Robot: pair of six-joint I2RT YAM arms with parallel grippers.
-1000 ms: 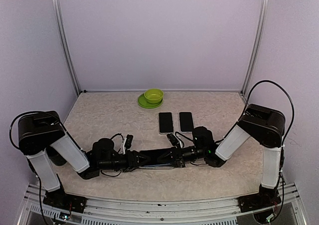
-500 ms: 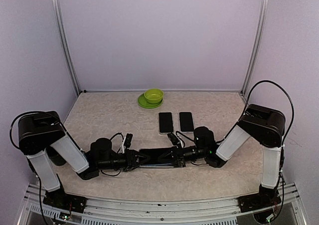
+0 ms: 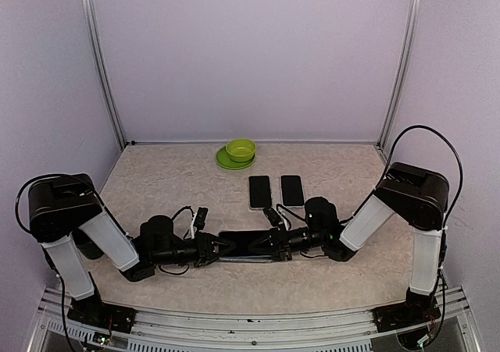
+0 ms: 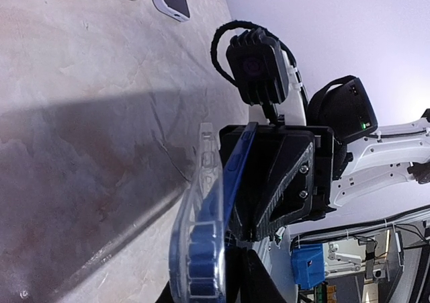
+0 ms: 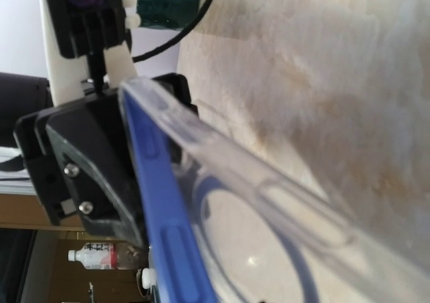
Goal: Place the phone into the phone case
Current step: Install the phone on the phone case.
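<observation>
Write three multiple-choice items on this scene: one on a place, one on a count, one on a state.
1. The bowl stands:
A at the back, on the plate
B at the near edge
C against the right wall

2. Spare phones lying flat:
A one
B two
C four

3. The blue phone is:
A in the bowl
B lying untouched
C gripped at its ends by the left gripper and right gripper

Key:
1 A: the top view shows the bowl on the plate near the back wall.
2 B: two spare phones lie side by side behind the arms.
3 C: each wrist view shows the other gripper clamped on an end of the blue phone, with the clear case alongside it.
</observation>
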